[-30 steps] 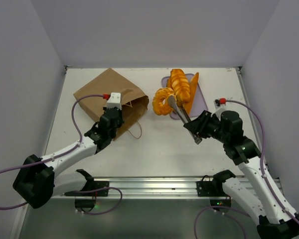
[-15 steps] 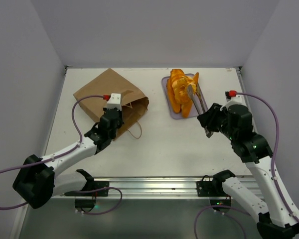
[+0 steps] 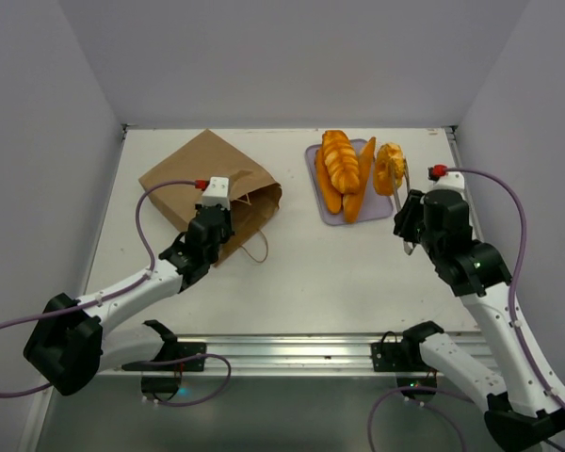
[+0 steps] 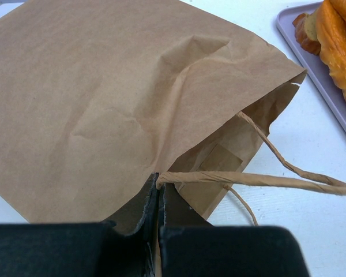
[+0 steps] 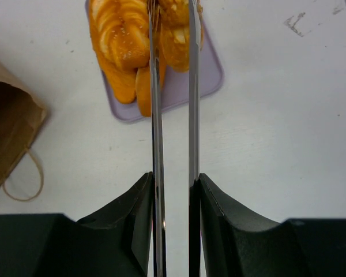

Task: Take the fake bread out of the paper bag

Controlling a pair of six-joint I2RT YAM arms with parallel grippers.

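The brown paper bag (image 3: pixel 202 179) lies flat at the left, its mouth toward the tray; it fills the left wrist view (image 4: pixel 104 104). My left gripper (image 3: pixel 210 231) is shut on the bag's mouth edge where a string handle starts (image 4: pixel 157 187). My right gripper (image 3: pixel 410 221) is shut on thin metal tongs (image 5: pixel 155 115). The tongs grip a round golden bread roll (image 3: pixel 389 168) over the tray's right edge (image 5: pixel 176 40). Several more glossy orange bread pieces (image 3: pixel 341 169) lie on the lavender tray (image 3: pixel 377 205).
The bag's string handles (image 3: pixel 256 250) loop out onto the white table toward the tray (image 4: pixel 265 180). Grey walls close in the table at the back and both sides. A metal rail runs along the near edge (image 3: pixel 282 347).
My right arm has swung the tongs with the roll from the tray's left side to its right edge. The left arm and the bag have not moved.
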